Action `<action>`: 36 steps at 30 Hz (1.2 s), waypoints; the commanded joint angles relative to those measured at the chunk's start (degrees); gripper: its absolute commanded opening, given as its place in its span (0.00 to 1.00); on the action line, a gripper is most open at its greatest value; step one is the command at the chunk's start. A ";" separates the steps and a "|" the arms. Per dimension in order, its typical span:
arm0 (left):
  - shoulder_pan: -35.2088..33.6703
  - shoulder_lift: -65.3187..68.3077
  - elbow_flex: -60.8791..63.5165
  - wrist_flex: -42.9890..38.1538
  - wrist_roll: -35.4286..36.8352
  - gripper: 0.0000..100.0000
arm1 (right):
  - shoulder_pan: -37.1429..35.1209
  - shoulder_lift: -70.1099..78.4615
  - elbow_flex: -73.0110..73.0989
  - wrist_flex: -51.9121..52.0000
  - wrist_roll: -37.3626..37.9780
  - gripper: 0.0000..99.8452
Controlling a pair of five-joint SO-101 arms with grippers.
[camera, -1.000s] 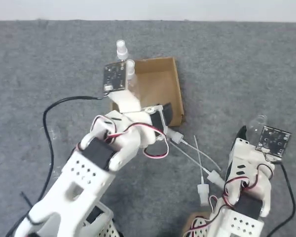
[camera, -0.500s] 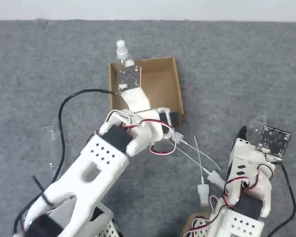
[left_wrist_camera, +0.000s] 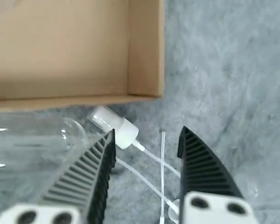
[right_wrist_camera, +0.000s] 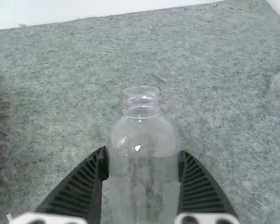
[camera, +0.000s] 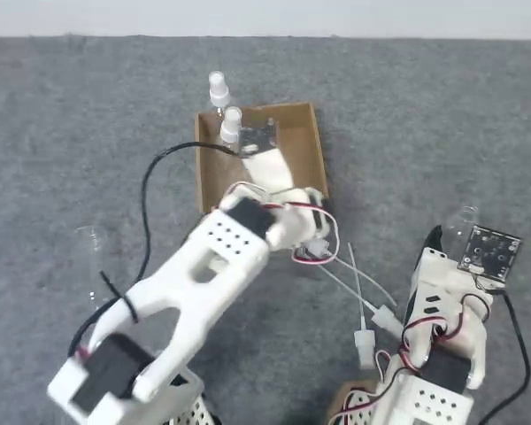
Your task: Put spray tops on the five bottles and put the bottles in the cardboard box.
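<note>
Our left arm swung farther across the brown cardboard box (camera: 305,150), and it uncovered the small clear bottle with a white spray top (camera: 230,124) standing in the box's far left corner. The left gripper (left_wrist_camera: 148,135) hung spread wide over a loose white spray top. That one lay on the grey carpeted worktop (camera: 442,115), just outside the box's near wall. The right gripper (right_wrist_camera: 141,161) pinched a clear bottle with no top (right_wrist_camera: 141,140). We thought the long arm could knock the standing bottle over if it swung back low.
</note>
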 commanded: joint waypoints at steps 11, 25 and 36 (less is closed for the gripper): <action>2.81 12.31 -9.19 0.53 2.73 0.21 | -0.40 -1.27 -0.62 -1.36 0.88 0.08; 2.81 16.00 -10.07 0.35 4.13 0.21 | -0.31 -1.27 -0.62 -1.27 0.97 0.08; 2.73 16.00 -9.98 0.26 4.22 0.21 | -0.31 -1.27 -0.70 -1.36 0.97 0.08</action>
